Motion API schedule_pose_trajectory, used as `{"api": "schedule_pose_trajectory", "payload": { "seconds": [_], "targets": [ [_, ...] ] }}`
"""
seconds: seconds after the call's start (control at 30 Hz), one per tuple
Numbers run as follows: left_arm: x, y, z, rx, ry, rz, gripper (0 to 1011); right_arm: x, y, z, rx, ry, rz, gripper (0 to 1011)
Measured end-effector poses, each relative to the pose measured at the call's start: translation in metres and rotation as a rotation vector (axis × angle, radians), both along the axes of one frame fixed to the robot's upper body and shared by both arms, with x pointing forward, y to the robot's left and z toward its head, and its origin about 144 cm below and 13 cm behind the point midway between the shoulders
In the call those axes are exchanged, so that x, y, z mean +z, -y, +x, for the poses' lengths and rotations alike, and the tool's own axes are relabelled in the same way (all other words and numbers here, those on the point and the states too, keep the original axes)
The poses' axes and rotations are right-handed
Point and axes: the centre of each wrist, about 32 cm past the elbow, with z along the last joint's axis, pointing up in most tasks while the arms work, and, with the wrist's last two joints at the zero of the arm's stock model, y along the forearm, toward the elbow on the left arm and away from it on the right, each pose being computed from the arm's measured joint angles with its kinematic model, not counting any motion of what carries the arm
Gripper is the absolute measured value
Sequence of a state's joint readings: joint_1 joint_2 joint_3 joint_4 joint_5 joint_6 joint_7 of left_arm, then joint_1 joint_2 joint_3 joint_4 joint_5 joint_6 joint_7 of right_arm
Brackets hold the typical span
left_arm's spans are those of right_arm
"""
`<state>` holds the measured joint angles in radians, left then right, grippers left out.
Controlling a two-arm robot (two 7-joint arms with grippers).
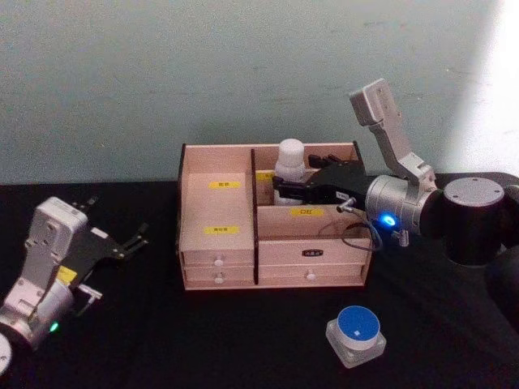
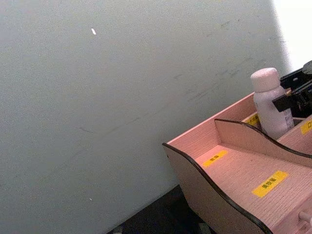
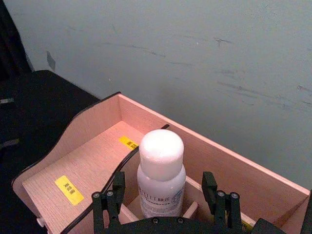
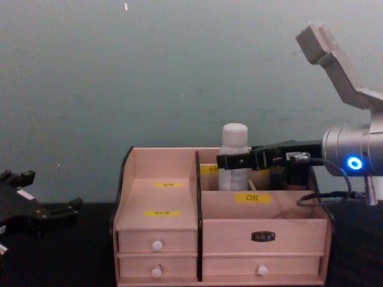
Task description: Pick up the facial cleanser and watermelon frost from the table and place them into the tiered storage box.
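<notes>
The facial cleanser (image 1: 290, 160), a slim white bottle with a rounded cap, stands upright in the rear middle compartment of the tiered storage box (image 1: 219, 212). My right gripper (image 1: 290, 186) reaches in from the right and is open. In the right wrist view its black fingers (image 3: 111, 197) stand on either side of the facial cleanser (image 3: 161, 178) with gaps. The watermelon frost (image 1: 355, 334), a squat jar with a blue lid, sits on the table in front of the box, to the right. My left gripper (image 1: 120, 235) rests open at the far left.
The black table (image 1: 243, 340) runs to a pale green wall behind the box. The box has yellow labels and several small drawers with white knobs (image 4: 157, 245). In the left wrist view, the facial cleanser (image 2: 269, 105) rises above the box's curved divider (image 2: 253, 134).
</notes>
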<state>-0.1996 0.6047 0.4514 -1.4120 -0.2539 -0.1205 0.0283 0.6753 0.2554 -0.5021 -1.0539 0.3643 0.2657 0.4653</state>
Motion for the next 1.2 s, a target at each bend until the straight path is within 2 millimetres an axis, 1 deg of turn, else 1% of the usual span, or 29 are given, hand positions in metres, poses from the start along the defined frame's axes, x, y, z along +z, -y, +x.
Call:
{"api": "schedule_pose_trajectory", "payload": {
  "seconds": [0.33,0.43,0.6,0.7,0.83,0.9,0.93,1.07,1.2],
  "targets": [
    [0.0,0.0,0.0,0.0,0.0,0.0,1001,0.0,0.0,0.0,0.0,0.0,0.001,1002],
    [0.0,0.0,0.0,0.0,0.0,0.0,1001,0.001,0.002,-0.003,0.006,0.003,0.007,1002],
    [0.0,0.0,0.0,0.0,0.0,0.0,1002,0.005,0.01,-0.014,0.014,0.011,0.017,1002],
    [0.0,0.0,0.0,0.0,0.0,0.0,1001,0.007,0.017,-0.022,0.018,0.012,0.021,1002],
    [0.0,0.0,0.0,0.0,0.0,0.0,1001,0.01,0.031,-0.039,0.035,0.012,0.028,1002],
    [0.0,0.0,0.0,0.0,0.0,0.0,1001,0.01,0.033,-0.042,0.038,0.012,0.027,1002],
    [0.0,0.0,0.0,0.0,0.0,0.0,1001,0.01,0.04,-0.051,0.052,0.009,0.026,1002],
    [0.0,0.0,0.0,0.0,0.0,0.0,1001,0.009,0.049,-0.064,0.071,0.002,0.019,1002],
    [0.0,0.0,0.0,0.0,0.0,0.0,1001,0.007,0.059,-0.082,0.096,-0.009,0.002,1002]
  ]
}}
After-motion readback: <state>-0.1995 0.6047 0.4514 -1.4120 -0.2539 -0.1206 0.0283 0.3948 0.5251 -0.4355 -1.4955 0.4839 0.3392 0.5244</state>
